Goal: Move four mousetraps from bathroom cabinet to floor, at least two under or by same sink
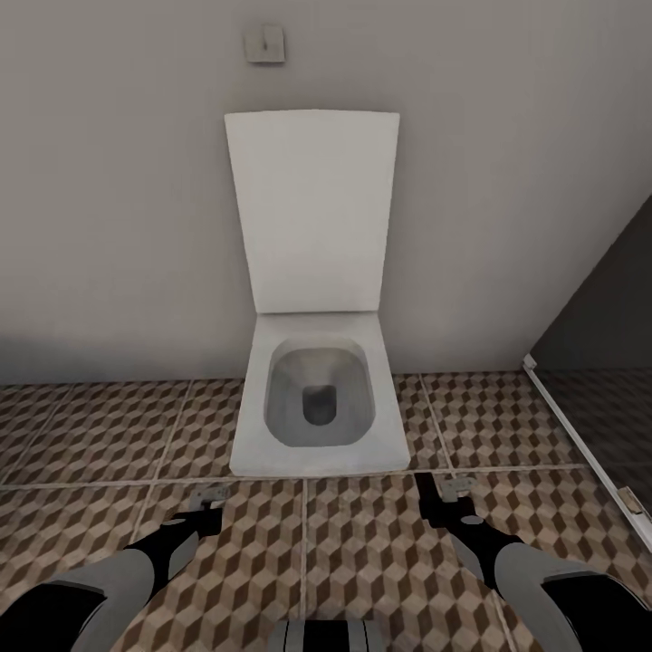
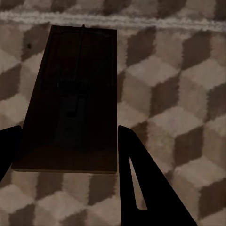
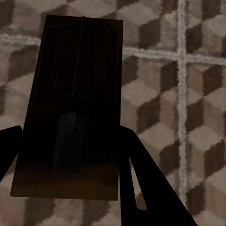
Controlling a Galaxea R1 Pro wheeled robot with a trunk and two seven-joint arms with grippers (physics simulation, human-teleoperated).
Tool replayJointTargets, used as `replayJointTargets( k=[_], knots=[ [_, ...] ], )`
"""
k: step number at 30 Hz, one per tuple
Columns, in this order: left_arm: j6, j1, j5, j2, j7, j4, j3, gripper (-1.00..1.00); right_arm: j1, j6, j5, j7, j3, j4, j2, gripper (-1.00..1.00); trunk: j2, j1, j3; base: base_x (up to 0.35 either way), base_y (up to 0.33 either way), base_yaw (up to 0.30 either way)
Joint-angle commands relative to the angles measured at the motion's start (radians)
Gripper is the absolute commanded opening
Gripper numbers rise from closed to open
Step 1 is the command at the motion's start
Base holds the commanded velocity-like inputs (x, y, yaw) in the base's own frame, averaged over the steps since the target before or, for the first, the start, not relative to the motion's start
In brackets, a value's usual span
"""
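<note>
On my left wrist camera the left gripper has its jaws spread just as wide as a mousetrap, one dark finger against each long edge near the close end, so I read that as grasping the trap. The right gripper shows the same on its camera: jaws set apart by the width of a second mousetrap, clamped along its sides. Both pictures are dim, so I can't swear the pads press the wood rather than merely flank it.

Each trap is a flat, dark-brown wooden rectangle with a thin wire bow, a small coiled spring across the middle and a short metal tab. Each has its long axis running along the fingers, pointing away from the wrist, with the far end sticking out past the fingertips.

Below both traps lies the bathroom floor, large square tiles printed with brown, beige and cream cubes and parted by pale grout.

From the head camera, the left gripper and right gripper hang low over the floor, either side of a white toilet with a squared bowl and raised lid. A small square plate sits on the grey wall above.
</note>
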Motion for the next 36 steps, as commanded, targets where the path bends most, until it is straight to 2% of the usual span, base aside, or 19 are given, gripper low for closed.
replayJointTargets(
  k=[1,9,36],
  knots=[
    [-0.001,0.000,0.007,0.000,0.002,0.000,-0.009,-1.00,-0.001,-0.004,-0.001,-0.005,0.007,0.002,0.000,-1.00,0.000,0.000,-0.001,0.000,0.000,0.000],
    [-0.001,0.000,0.007,0.001,0.000,0.000,-0.009,-1.00,-0.001,-0.004,-0.001,-0.005,0.007,0.002,0.000,-1.00,-0.002,0.003,-0.032,0.000,0.000,0.000],
    [-0.001,0.000,0.007,0.001,0.004,0.000,-0.009,-1.00,-0.001,-0.004,0.002,-0.005,0.007,0.002,-0.001,-1.00,-0.002,0.003,-0.032,0.000,0.000,0.000]
  ],
)
